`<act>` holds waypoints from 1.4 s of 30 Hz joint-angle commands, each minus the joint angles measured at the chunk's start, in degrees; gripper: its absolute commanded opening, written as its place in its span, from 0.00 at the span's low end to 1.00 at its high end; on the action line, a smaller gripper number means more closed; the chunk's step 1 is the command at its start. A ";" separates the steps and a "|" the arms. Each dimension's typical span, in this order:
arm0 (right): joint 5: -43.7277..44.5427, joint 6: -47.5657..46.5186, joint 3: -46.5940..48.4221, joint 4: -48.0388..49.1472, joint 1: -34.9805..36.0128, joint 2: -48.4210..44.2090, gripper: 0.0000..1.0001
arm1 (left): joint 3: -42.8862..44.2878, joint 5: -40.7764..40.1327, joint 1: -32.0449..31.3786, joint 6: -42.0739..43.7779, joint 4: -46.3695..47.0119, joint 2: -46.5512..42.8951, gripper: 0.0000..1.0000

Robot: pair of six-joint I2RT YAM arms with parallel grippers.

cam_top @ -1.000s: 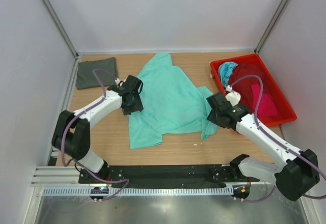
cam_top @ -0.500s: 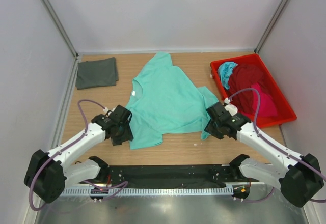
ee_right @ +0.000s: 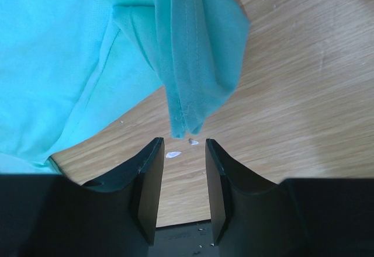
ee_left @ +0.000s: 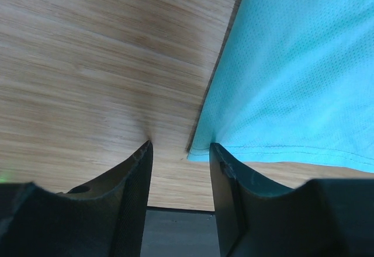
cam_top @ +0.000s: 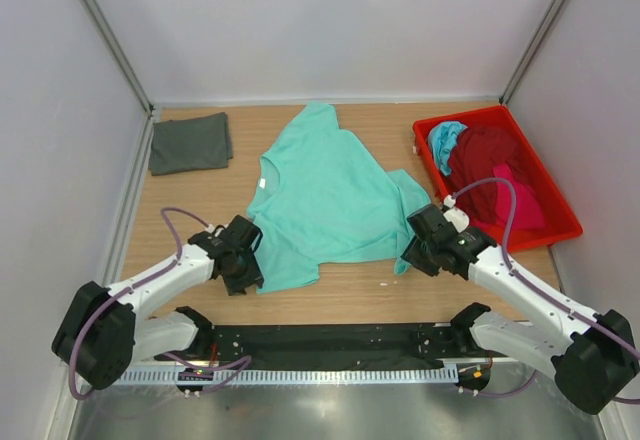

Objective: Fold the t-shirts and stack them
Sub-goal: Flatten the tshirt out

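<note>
Left gripper point(ee_left: 178, 147) has edged up to mint green t-shirt point(cam_top: 330, 200) corner.

A spread shirt point(cam_top: 330, 200) lay mid-table point(cam_top: 350, 280), a folded shirt point(cam_top: 190, 142) behind-left, a tray point(cam_top: 545, 238) holding more shirts point(cam_top: 485, 155) right; my left fingers point(ee_left: 131, 181) and right fingers point(ee_right: 149, 175) sat at its near corners.
</note>
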 commanded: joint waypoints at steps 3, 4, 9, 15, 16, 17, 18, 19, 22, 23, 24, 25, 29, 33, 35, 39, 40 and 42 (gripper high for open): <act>0.28 3.66 -0.61 1.75 1.98 -0.29 0.41 | -1.49 0.78 -0.69 -1.82 4.75 1.43 0.41; 0.45 4.70 -0.78 1.92 2.42 -0.29 0.41 | -1.58 0.96 -0.78 -1.90 5.28 1.61 0.40; 1.24 7.17 -1.22 2.71 4.27 0.67 0.42 | -1.50 1.22 -1.04 -1.38 7.39 3.10 0.25; 7.04 6.65 -3.59 5.08 4.45 5.32 0.44 | 2.79 -1.32 -1.04 1.34 3.55 3.46 0.00; 7.66 6.65 -4.03 5.09 4.45 6.21 0.44 | 4.29 -4.98 -1.04 2.31 1.70 3.28 0.00; 8.19 6.73 -4.30 4.91 4.45 6.74 0.44 | 6.05 -7.11 -1.04 3.88 -2.67 2.93 0.00; 8.54 7.00 -4.47 4.82 4.45 7.61 0.43 | 9.37 -9.39 -1.04 4.68 -4.63 2.75 0.00; 8.45 7.09 -5.00 4.65 4.45 7.88 0.41 | 10.88 -11.94 -1.04 5.30 -6.22 2.40 0.00; 10.82 8.05 -5.79 2.64 4.45 7.36 0.29 | 13.62 -12.75 -0.95 6.18 -8.34 0.47 0.00; 11.78 8.66 -5.71 1.32 4.45 6.92 0.18 | 13.71 -12.14 -1.04 6.18 -8.26 0.21 0.00; 12.75 8.84 -5.53 -0.87 4.45 6.31 0.15 | 13.36 -11.70 -1.04 6.10 -8.17 -0.14 0.00; 13.63 9.02 -4.92 -1.94 4.45 5.00 0.12 | 13.18 -11.09 -0.95 6.09 -8.08 -0.15 0.00; 14.87 9.19 -3.60 -5.54 4.45 1.65 0.09 | 12.57 -11.16 -1.04 6.09 -8.51 0.03 0.00; 17.41 9.81 -2.46 -9.40 4.45 0.68 0.07 | 14.23 -14.41 -1.04 6.27 -9.92 -0.59 0.00; 19.16 9.90 -1.49 -10.82 4.45 0.68 0.07 | 16.51 -16.70 -1.04 7.06 -12.02 -0.15 0.00; 21.29 9.72 0.01 -13.19 4.45 0.68 0.04 | 19.59 -21.71 -1.04 8.20 -15.37 0.03 0.00; 20.94 9.20 0.01 -12.76 4.45 0.68 0.04 | 19.77 -22.76 -0.95 8.29 -15.81 -0.06 0.00; 20.85 9.11 -0.08 -12.93 4.36 1.20 0.03 | 19.95 -23.04 -0.95 8.47 -15.99 -0.06 0.00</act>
